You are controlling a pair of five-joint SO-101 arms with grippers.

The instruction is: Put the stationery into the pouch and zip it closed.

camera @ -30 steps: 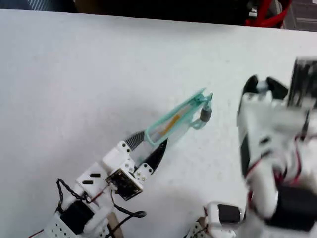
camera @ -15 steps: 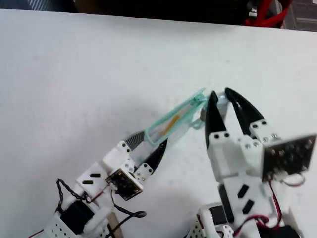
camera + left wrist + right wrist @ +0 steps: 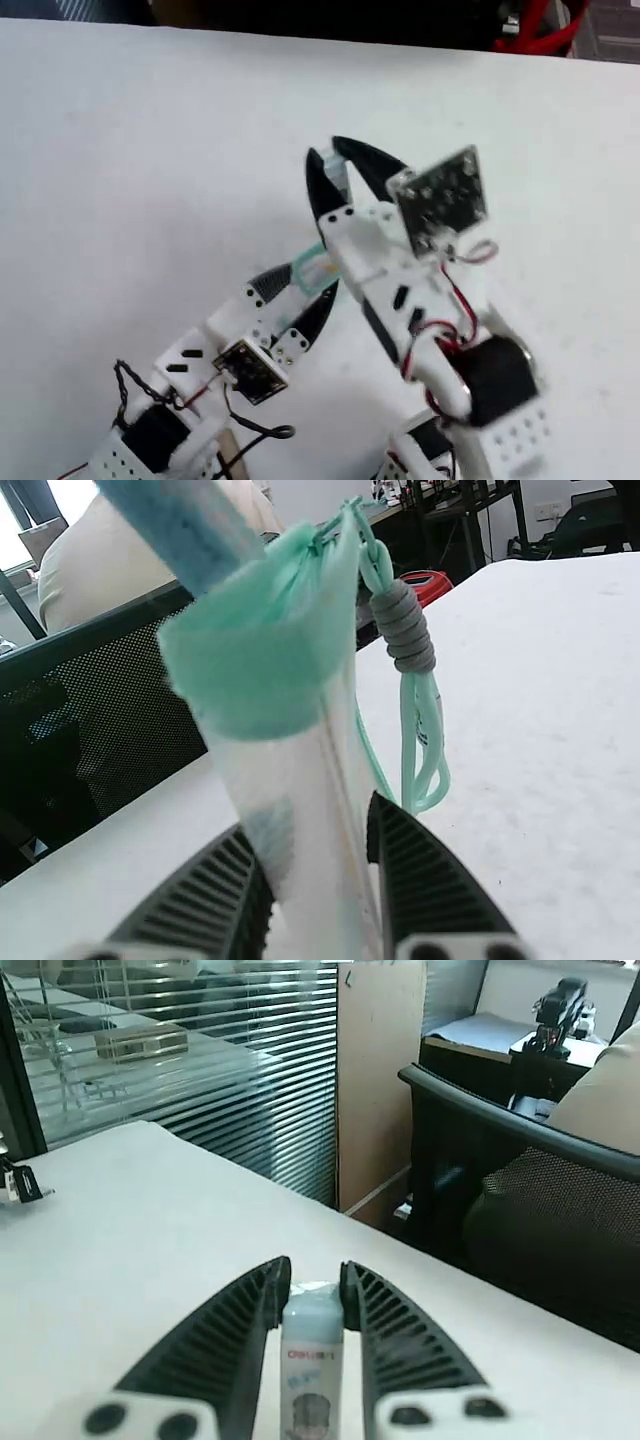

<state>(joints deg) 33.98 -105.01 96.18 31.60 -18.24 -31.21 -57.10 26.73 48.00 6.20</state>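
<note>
Found left gripper (image 3: 318, 845) clamped on the translucent, mint-trimmed pouch (image 3: 300, 800), held up off the tabletop (image 3: 150, 150). Noted pull cord with grey bead (image 3: 402, 630) dangling at its upper end. Observed right gripper (image 3: 313, 1268) closed on a light-blue stationery item (image 3: 313, 1360), overlapping the pouch from above.

One print noted: small red lettering on the white label of the pale-blue stationery tube (image 3: 312, 1360), gripped in the right hand (image 3: 314, 1268). We can read nothing else.
</note>
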